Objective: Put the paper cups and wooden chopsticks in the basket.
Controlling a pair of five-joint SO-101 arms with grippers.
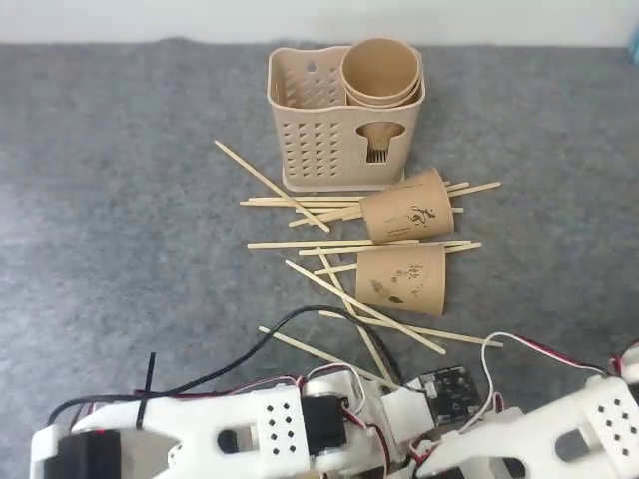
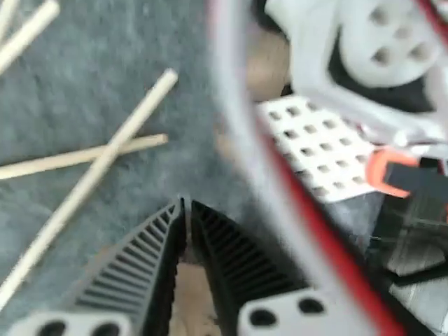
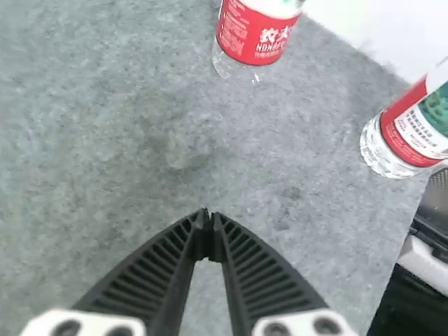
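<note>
Arm housings (image 1: pixel 230 429) crowd the bottom edge of the high view, with wires (image 1: pixel 250 344) looping over them. Which arm is which cannot be told there.

Left pincer (image 2: pixel 187 204): jaws pressed tip to tip, nothing between them, low over the grey table (image 2: pixel 84 84). Two wooden chopsticks (image 2: pixel 105 164) lie crossed just ahead of it.

Right pincer (image 3: pixel 208 215): likewise closed and empty, over bare felt. Two bottles (image 3: pixel 255 28) stand well beyond it.

Basket (image 1: pixel 319 140): upright, upper centre of the high view. A stack of paper cups (image 1: pixel 379 70) sits in its right half, and the left half looks free.

Two loose cups lie on their sides below the basket, right of centre. The upper cup (image 1: pixel 407 208) is near the basket's foot and the lower cup (image 1: pixel 401 279) is just beneath it. Both rest across chopsticks, which fan out from the basket's base down toward the arms, several overlapping.

Judgement: the task is part done and no pickup has begun.
- A pincer should open wide before descending.
- A cup is best taken across its rim or body with light pressure, since the paper would likely crush.
- Clearing the cups first should free the sticks pinned under them.
- Each stick should be gripped near its middle, uppermost of a crossing first, then tipped upright over the free half of the basket.
- Risk: dragging a lower stick could scatter the pile or roll a cup.
</note>
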